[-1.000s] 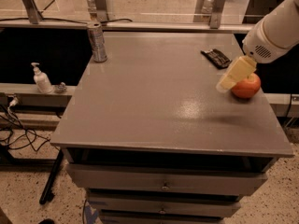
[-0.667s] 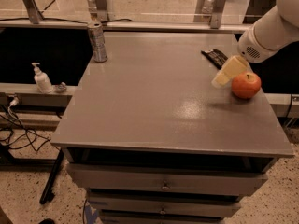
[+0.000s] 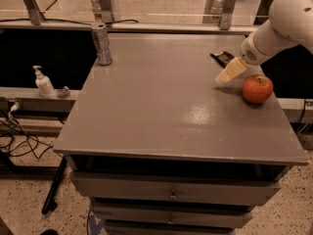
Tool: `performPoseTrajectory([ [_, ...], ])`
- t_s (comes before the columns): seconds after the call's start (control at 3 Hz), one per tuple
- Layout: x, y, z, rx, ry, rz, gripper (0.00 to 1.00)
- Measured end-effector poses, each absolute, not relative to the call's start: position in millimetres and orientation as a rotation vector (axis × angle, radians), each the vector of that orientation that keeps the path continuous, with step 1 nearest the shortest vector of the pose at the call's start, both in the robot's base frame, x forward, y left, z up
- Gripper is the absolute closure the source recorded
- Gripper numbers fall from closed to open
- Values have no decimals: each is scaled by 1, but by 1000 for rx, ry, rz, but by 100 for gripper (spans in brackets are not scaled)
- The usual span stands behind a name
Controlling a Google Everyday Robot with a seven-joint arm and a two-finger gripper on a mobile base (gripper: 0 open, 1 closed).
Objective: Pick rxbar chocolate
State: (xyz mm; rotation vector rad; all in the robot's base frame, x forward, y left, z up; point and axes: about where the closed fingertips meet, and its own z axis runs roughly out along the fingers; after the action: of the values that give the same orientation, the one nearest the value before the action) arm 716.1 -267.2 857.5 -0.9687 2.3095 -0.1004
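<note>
The rxbar chocolate (image 3: 224, 58) is a small dark flat bar lying near the back right of the grey table top (image 3: 161, 102), partly hidden by my arm. My gripper (image 3: 228, 74) hangs just in front of the bar, its cream-coloured fingers pointing down-left, low over the table. A red-orange apple (image 3: 257, 88) sits to the right of the gripper. The silver can (image 3: 101, 44) stands upright at the back left corner.
The table is a cabinet with drawers (image 3: 171, 195) below its front edge. A white pump bottle (image 3: 44, 82) stands on a ledge to the left. Cables (image 3: 14, 131) lie on the floor at the left. A metal rail and posts (image 3: 222, 4) run behind the table.
My gripper has moved left and toward the back, away from the apple and closer to the dark bar.
</note>
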Motion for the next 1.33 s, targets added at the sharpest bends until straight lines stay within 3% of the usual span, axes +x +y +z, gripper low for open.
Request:
performPoseTrajectory([
  [0.33,747,-278,842,-888,2333,-61,0],
  [0.67,765,-285,835,-803,2353,16,17],
  [1.33,770,-290,844,-724,2382,160,64],
])
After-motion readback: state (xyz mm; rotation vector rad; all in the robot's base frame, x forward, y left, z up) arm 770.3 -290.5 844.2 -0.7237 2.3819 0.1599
